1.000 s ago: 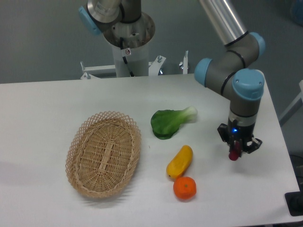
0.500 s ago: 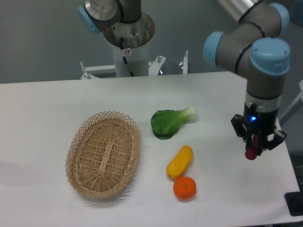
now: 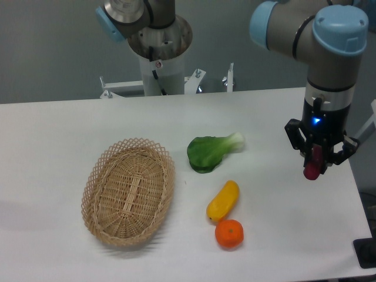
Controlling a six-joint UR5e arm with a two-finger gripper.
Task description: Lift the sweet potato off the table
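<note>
Above the counter (image 3: 70,135) at its right edge, the tool (image 3: 318,160) pinches the sweet potato (image 3: 313,167) upright, clear of the surface, so the pick looks done, with nothing left but holding.

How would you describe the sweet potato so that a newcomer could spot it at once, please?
Find the robot arm's claw above the right edge of the white table. The sweet potato hangs upright between its fingers, clear of the surface. It is slender and purple-magenta, unlike the yellow vegetable and the orange fruit lying mid-table.
</note>
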